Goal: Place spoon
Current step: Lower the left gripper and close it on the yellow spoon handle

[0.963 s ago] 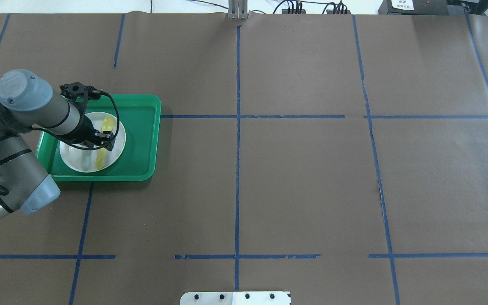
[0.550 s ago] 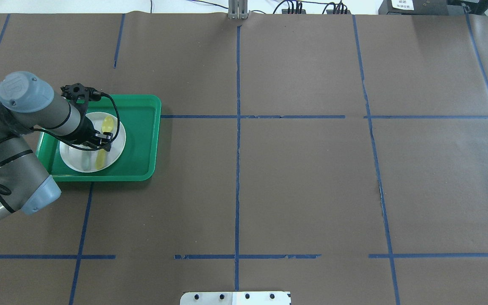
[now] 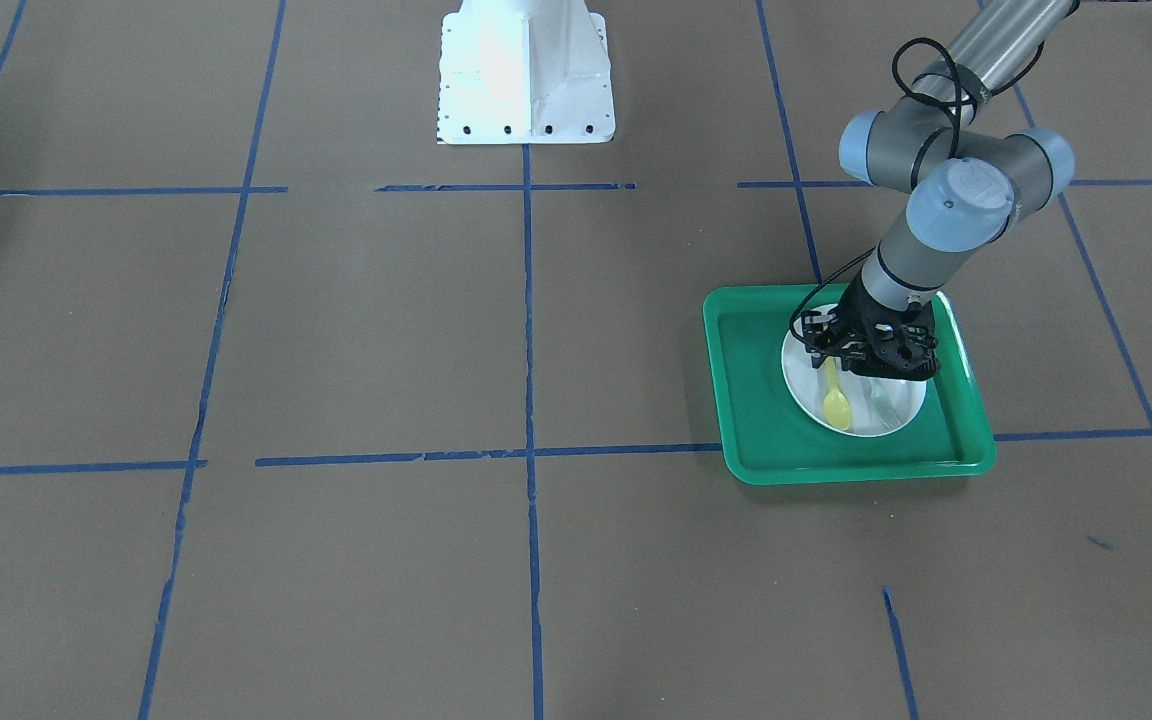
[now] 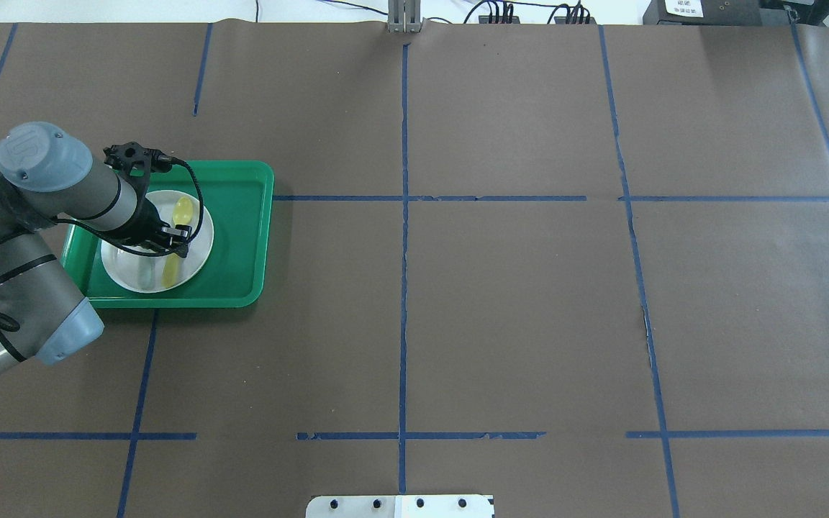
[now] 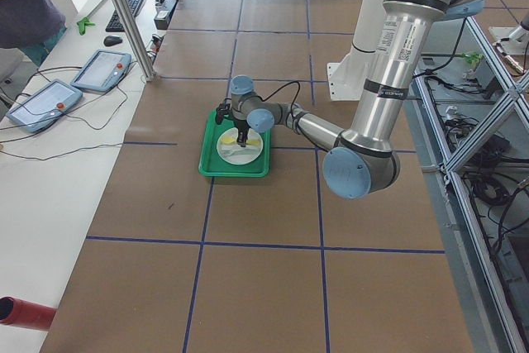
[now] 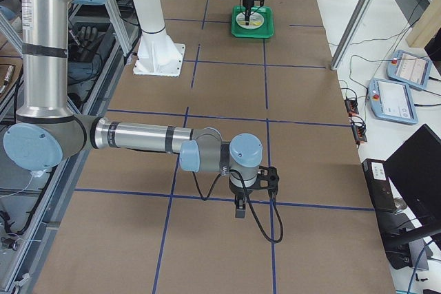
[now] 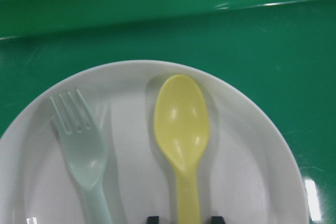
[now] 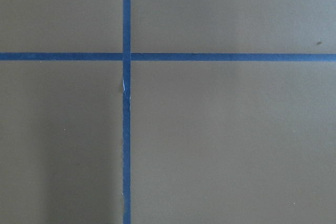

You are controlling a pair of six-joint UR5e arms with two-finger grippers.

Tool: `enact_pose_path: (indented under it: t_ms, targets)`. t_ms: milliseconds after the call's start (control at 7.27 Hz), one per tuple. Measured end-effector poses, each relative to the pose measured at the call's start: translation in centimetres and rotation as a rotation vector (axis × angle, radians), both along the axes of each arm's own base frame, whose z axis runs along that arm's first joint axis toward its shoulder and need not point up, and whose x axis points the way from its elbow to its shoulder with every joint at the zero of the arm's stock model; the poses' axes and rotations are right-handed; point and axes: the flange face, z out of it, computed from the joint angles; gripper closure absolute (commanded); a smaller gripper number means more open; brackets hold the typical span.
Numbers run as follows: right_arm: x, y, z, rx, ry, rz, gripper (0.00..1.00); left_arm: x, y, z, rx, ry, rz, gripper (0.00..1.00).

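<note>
The yellow spoon [image 7: 181, 129] lies flat on the white plate [image 7: 252, 145], bowl toward the far side, beside a pale grey-green fork [image 7: 84, 150]. It also shows in the overhead view [image 4: 183, 210] and the front view [image 3: 836, 405]. My left gripper [image 4: 178, 244] hangs low over the plate [image 4: 123, 270]. Its two fingertips [image 7: 152, 219] stand apart on either side of the spoon's handle, with a gap on each side, so it is open. My right gripper [image 6: 239, 210] shows only in the exterior right view, above bare table; I cannot tell if it is open or shut.
The plate sits in a green tray [image 4: 242, 237] with a raised rim, on the robot's left part of the table. Brown paper with blue tape lines [image 4: 404, 288] covers the table. The robot's white base [image 3: 524, 70] stands at the table's near edge.
The left arm and gripper have shifted very slightly over the plate. The spoon and the fork lie where they were.
</note>
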Motion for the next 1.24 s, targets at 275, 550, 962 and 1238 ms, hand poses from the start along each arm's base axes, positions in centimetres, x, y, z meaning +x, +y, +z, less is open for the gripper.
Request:
enact_pose_path:
  t_ms: [275, 550, 962, 1238]
  targets:
    - [0.0, 0.0, 0.0, 0.001, 0.000, 0.000, 0.00, 0.0, 0.0, -0.1, -0.004, 0.001, -0.002, 0.99]
    - [0.0, 0.0, 0.0, 0.001, 0.000, 0.000, 0.00, -0.1, 0.1, -0.2, -0.006, 0.004, -0.003, 1.00]
    - [0.0, 0.0, 0.0, 0.000, 0.000, 0.000, 0.00, -3.1, -0.8, -2.6, 0.001, 0.024, -0.052, 1.00]
    - [0.0, 0.0, 0.0, -0.001, 0.000, 0.000, 0.00, -3.7, -1.9, -5.2, -0.068, 0.031, -0.133, 1.00]
